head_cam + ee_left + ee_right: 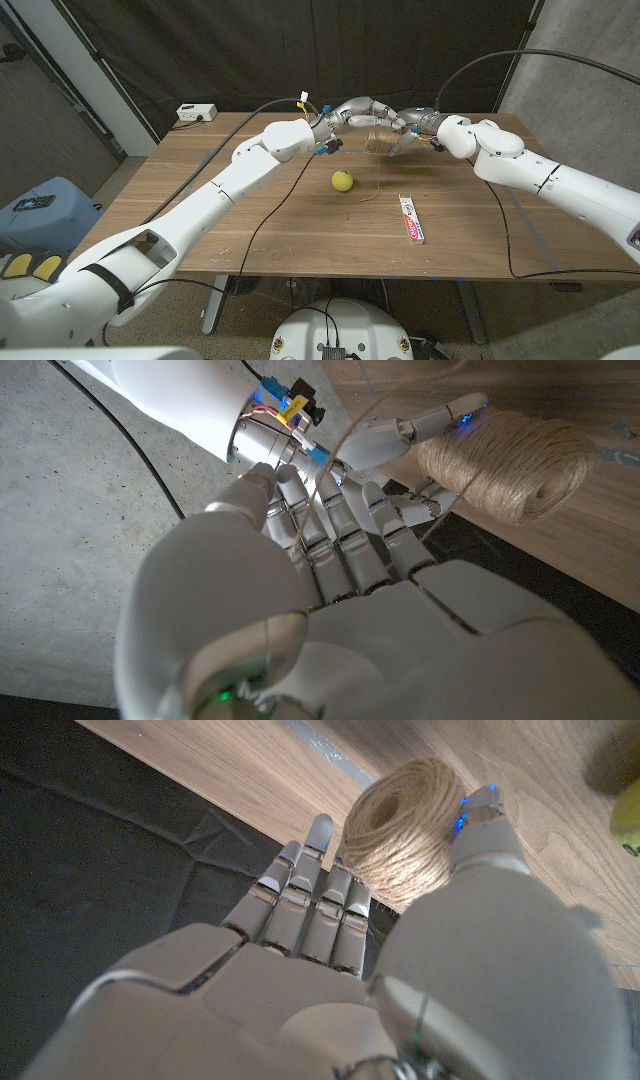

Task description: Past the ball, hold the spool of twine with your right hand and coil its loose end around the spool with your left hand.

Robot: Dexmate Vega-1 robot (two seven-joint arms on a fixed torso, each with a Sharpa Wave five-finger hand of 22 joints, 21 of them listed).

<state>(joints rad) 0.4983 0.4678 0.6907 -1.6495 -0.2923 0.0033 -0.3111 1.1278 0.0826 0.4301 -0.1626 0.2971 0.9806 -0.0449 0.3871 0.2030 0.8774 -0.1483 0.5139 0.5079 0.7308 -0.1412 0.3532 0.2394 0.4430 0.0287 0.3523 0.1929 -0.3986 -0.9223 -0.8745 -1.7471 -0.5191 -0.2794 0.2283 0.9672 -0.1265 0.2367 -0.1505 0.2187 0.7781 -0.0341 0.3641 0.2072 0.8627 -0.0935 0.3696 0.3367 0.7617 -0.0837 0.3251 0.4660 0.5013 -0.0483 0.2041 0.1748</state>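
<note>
Spool of twine (381, 139), at 12 o'clock past the ball (343, 181): my right hand (412, 125) grips it; left hand (352, 113), twine over its fingers, seems mid-coil; next, another wrap.

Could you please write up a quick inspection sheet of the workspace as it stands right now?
Surface: wooden table, with a pale strip near the right front.
Job's things: spool of twine held off the table past the yellow ball; its loose strand trails down toward the table.
Clutter: toothpaste box lying flat, right of the ball; white power strip at the far left corner.
Hands: right hand holds the spool; left hand is at the spool with the strand running across its fingers.
Cables: black cables draped over the table from both arms.
Surroundings: black curtain behind, concrete wall at right, blue chair at left.
</note>
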